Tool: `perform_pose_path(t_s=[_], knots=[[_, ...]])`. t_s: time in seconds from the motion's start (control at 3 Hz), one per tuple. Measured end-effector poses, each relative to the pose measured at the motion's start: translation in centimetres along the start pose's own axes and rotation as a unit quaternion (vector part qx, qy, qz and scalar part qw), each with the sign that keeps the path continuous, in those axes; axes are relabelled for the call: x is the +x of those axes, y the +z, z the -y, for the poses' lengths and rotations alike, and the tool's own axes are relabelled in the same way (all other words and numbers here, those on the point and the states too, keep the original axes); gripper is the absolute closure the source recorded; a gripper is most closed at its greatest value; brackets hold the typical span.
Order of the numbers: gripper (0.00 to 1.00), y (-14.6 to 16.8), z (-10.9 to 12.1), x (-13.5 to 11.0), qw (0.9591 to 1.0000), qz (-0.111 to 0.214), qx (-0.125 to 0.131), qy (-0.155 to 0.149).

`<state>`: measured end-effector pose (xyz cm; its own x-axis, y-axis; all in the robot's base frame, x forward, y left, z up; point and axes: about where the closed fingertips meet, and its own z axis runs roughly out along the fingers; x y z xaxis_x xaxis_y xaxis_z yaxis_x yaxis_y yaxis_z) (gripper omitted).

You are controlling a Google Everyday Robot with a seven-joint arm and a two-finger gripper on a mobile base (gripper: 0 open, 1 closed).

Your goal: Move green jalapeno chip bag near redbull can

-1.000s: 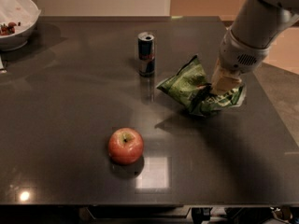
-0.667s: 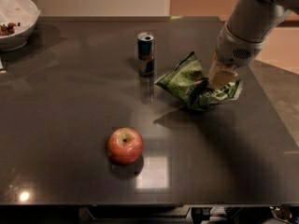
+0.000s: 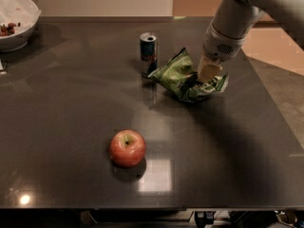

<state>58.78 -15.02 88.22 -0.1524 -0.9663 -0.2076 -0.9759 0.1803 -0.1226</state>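
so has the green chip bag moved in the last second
Yes: the green jalapeno chip bag has shifted left, its tip now closer to the redbull can, carried by the gripper now letting go of its right part.

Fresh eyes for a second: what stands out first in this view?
The gripper, reaching in from the upper right, is letting go of the green jalapeno chip bag, which sits right beside the redbull can toward the back. Next comes the red apple, alone near the front.

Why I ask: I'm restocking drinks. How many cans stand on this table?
1: the slim blue-and-silver drink can stands toward the dark table's back, just left of the crinkly green foil chip bag the gripper is letting go of. None seems hidden.
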Motion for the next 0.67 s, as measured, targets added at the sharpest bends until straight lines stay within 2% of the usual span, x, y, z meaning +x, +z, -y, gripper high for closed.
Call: perform_pose_path(t_s=[0.67], knots=[[0.35,1.36,2.52,-1.65,0.9999,0.010,0.005,0.000]])
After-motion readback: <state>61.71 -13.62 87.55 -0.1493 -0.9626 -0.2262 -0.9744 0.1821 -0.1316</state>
